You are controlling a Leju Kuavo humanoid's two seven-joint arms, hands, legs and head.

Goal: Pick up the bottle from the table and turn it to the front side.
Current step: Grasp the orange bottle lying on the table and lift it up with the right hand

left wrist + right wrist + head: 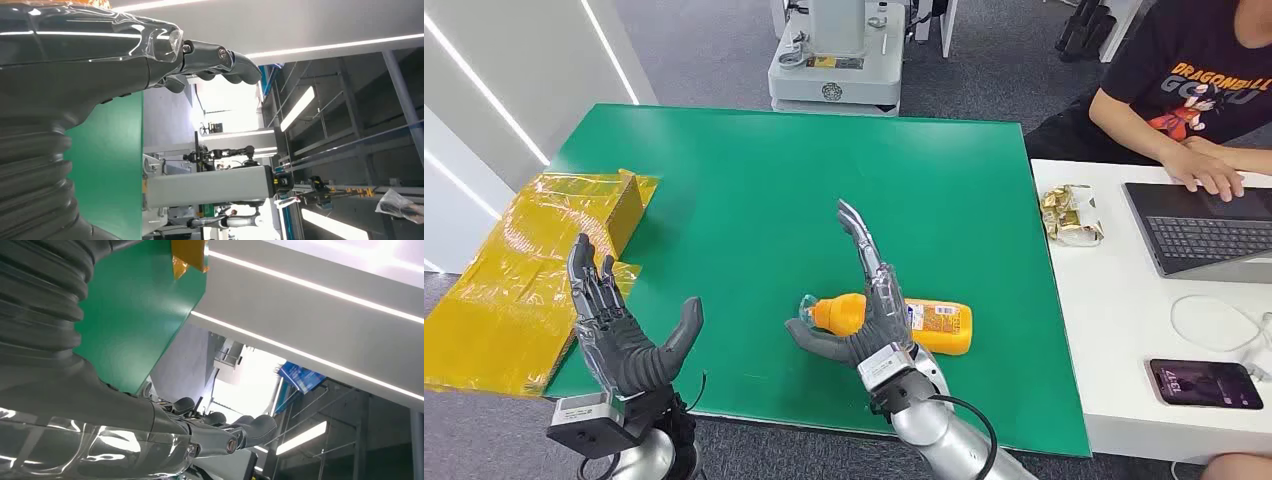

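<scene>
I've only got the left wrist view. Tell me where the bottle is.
Observer: The orange bottle lies on its side on the green table, in front of the right arm.
Operator: Say whether the right hand has it.
Observer: No. The right hand stands open beside it, fingers straight, thumb near the cap end; I can't tell if it touches.
Operator: Report what's beside my left hand.
Observer: The left hand is open, next to a yellow-taped cardboard box at the table's left edge.
</scene>
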